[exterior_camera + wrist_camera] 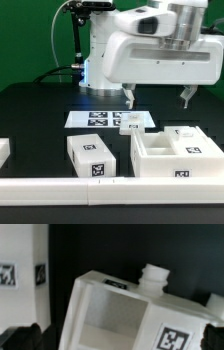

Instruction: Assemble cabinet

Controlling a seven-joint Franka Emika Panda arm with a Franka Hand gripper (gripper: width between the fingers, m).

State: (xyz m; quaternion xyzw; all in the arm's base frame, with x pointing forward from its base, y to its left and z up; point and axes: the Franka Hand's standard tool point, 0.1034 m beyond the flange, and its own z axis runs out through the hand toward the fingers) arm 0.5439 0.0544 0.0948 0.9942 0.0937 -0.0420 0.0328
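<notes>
The cabinet [165,168], a large white open box with a divider and square tags, lies on the black table at the exterior view's right front. My gripper [156,98] hangs above it, open, with nothing between its fingers. In the wrist view the cabinet [95,297] fills the lower middle and right: an open compartment, a tag on its rim, and a short white peg [153,276] standing on its far wall. My gripper [118,342] straddles it, and the dark fingertips [20,335] stand wide at either side, apart from the walls.
A small white tagged block [91,157] lies to the left of the cabinet. The marker board [95,119] lies behind, near the arm's base. A long white bar [50,188] runs along the front edge. Another white part [3,150] shows at the left edge.
</notes>
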